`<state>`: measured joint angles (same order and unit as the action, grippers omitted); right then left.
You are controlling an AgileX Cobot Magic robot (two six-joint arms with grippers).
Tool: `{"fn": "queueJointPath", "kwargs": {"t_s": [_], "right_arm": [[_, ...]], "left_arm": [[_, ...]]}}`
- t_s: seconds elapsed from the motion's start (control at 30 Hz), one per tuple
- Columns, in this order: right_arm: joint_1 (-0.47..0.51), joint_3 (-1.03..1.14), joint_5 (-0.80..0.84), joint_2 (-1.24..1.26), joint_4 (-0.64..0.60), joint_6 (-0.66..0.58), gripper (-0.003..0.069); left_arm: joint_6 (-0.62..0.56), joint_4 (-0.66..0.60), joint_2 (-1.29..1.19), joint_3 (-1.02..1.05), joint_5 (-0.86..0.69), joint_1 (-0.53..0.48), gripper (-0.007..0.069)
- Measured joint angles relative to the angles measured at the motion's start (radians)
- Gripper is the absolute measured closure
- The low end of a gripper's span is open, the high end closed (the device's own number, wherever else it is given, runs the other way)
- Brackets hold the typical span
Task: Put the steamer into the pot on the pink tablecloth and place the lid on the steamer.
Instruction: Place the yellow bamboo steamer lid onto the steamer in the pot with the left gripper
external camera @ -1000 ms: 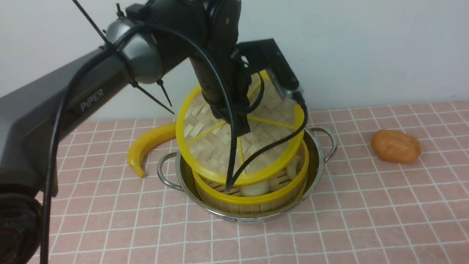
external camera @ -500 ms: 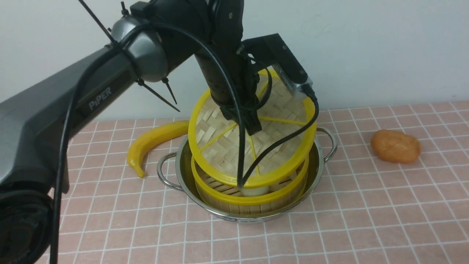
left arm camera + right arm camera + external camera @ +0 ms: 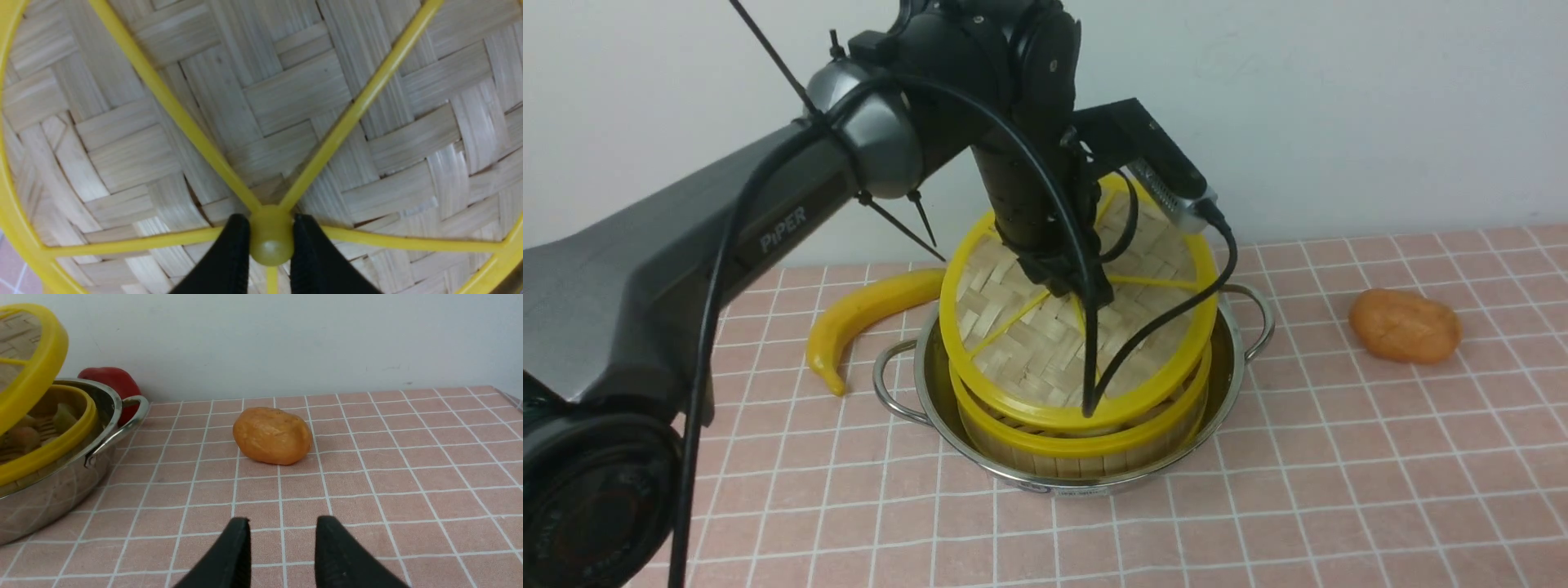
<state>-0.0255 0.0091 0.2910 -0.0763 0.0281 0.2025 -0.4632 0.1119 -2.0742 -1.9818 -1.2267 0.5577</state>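
Observation:
The steel pot stands on the pink tablecloth with the bamboo steamer inside it. My left gripper is shut on the centre hub of the woven lid. The lid is tilted, its near edge resting on or just above the steamer's rim and its far edge raised. The lid fills the left wrist view. My right gripper is open and empty over bare cloth, to the right of the pot. The steamer and lid also show in the right wrist view.
A yellow banana lies left of the pot. An orange potato-like lump lies at the right, also in the right wrist view. A red object sits behind the pot. Food pieces lie in the steamer. A wall runs behind.
My left gripper has carried the lid right and down onto the steamer; the lid still tilts and now hides most of the steamer's inside.

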Motion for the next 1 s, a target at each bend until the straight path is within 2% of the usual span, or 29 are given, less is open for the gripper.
{"fn": "queueJointPath", "kwargs": {"t_s": [0.27, 0.43, 0.8, 1.0], "right_arm": [[0.0, 0.0, 0.0, 0.0, 0.0, 0.0, 0.0416], [0.0, 0.0, 0.0, 0.0, 0.0, 0.0, 0.0416], [0.0, 0.0, 0.0, 0.0, 0.0, 0.0, 0.0416], [0.0, 0.0, 0.0, 0.0, 0.0, -0.001, 0.0416]], "left_arm": [[0.058, -0.008, 0.081, 0.031, 0.002, 0.0, 0.0505], [0.069, -0.023, 0.152, 0.177, -0.005, 0.0, 0.0505], [-0.015, -0.023, 0.129, 0.187, 0.003, 0.0, 0.0505], [-0.03, -0.023, 0.092, 0.189, 0.073, 0.0, 0.0505]]}}
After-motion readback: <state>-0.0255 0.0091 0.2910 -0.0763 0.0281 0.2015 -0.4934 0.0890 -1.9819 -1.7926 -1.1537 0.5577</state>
